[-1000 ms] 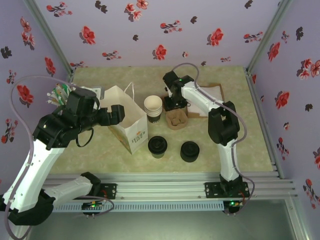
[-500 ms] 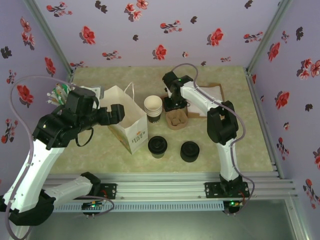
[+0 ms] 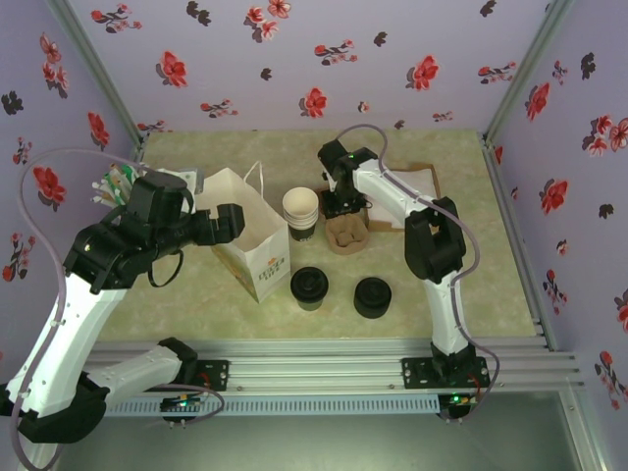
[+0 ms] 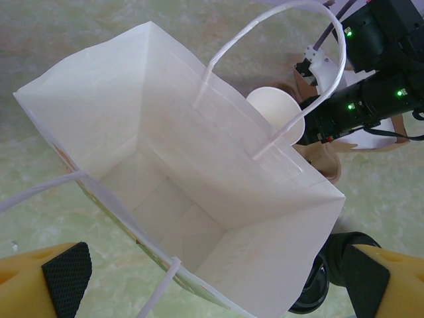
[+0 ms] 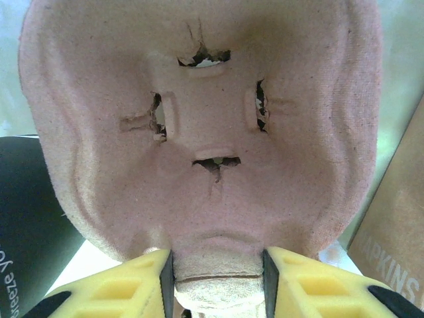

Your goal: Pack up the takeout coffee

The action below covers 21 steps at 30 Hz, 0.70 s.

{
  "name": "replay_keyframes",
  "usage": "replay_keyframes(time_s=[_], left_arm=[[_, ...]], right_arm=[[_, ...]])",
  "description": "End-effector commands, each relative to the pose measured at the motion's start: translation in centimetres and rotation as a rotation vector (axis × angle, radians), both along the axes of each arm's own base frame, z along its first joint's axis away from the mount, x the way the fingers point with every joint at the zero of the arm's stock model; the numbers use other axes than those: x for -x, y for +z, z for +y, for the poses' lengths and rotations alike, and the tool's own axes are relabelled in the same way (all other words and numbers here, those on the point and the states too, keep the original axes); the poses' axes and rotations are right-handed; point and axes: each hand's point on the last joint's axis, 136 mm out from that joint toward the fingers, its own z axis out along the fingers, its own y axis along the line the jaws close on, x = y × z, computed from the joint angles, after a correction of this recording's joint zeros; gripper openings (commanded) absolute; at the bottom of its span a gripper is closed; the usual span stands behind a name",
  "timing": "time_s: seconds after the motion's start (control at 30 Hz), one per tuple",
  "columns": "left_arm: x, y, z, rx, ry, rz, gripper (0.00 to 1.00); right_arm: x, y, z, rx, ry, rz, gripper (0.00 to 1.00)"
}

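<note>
1. As seen from overhead, noted white paper carrier bag with twisted handles standing upright with its mouth open, left of centre on pale green marbled tabletop.
2. Found left gripper hanging just above near rim of bag. Yellow fingers spread fully apart, one to each side of the mouth, gripping nothing. Bag interior white and bare in left wrist view.
3. Located takeout coffee, a small dark-walled paper cup with round black plastic lid. Upright on tabletop just beside bag's near right corner, outside the bag. Contact with bag: cannot tell. Clear of both grippers.
4. Short black stack of spare lids to right of the coffee, apart from it.
5. Stack of lidless dark cups with cream rims close by bag's far right end, directly beside brown moulded-pulp cup carrier.
6. Found right gripper clenched on far edge of the carrier. In right wrist view, black pads pressed against both sides of a pulp tab, with cross-cut cup socket facing the camera.
7. Brown kraft packet lettered NAPKINS just right of the carrier.
8. Bundle of thin white and green sticks at far left, behind left arm. Too small to identify.
</note>
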Motion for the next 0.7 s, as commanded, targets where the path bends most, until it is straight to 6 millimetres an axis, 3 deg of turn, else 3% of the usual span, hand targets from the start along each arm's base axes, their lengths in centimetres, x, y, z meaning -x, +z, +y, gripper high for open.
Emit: replay_keyframes(time_s=[0.0, 0.67], left_arm=[[-0.2, 0.2, -0.1, 0.026, 0.005, -0.008, 0.99], [-0.1, 0.0, 0.0, 0.034, 0.012, -0.002, 0.99]], right_arm=[[0.1, -0.1, -0.1, 0.014, 0.015, 0.016, 0.39], [0.4, 2.1, -0.2, -0.01, 0.009, -0.01, 0.39]])
